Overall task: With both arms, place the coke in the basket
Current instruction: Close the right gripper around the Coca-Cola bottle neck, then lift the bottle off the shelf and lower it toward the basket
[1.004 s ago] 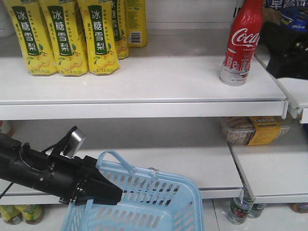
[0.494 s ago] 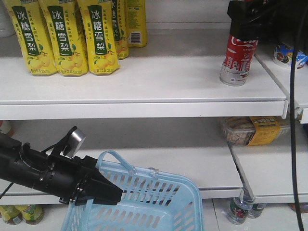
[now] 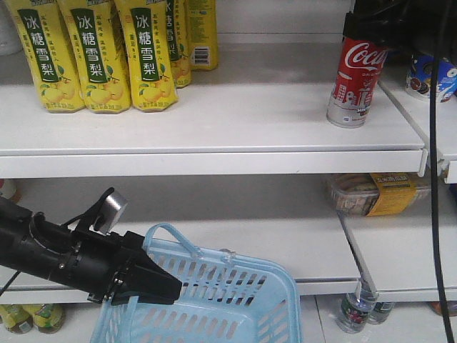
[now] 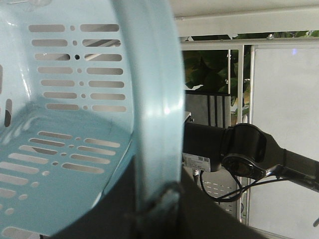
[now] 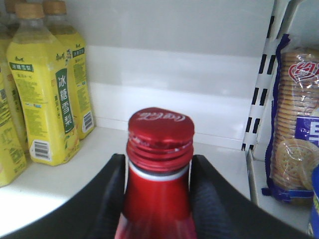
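The coke [image 3: 355,78] stands upright on the right end of the upper shelf, with a red cap and white script. My right gripper [image 3: 368,28] covers its top in the front view. The right wrist view has both black fingers pressed against the neck of the coke [image 5: 159,149] just under the cap, so the right gripper [image 5: 158,164] is shut on it. Low at the left, my left gripper [image 3: 161,284] is shut on the rim of the light blue basket [image 3: 235,289], which hangs tilted in front of the lower shelf. That rim of the basket [image 4: 154,99] runs into the left gripper [image 4: 157,199].
Yellow pear-drink bottles [image 3: 93,57] fill the upper shelf's left. A biscuit pack [image 5: 294,134] stands behind a divider to the right. A packaged snack [image 3: 375,193] lies on the lower shelf. A black cable [image 3: 433,179] hangs at right.
My right gripper came in from the upper right and closed round the coke's neck. The coke stays on the shelf. Left arm and basket have not moved.
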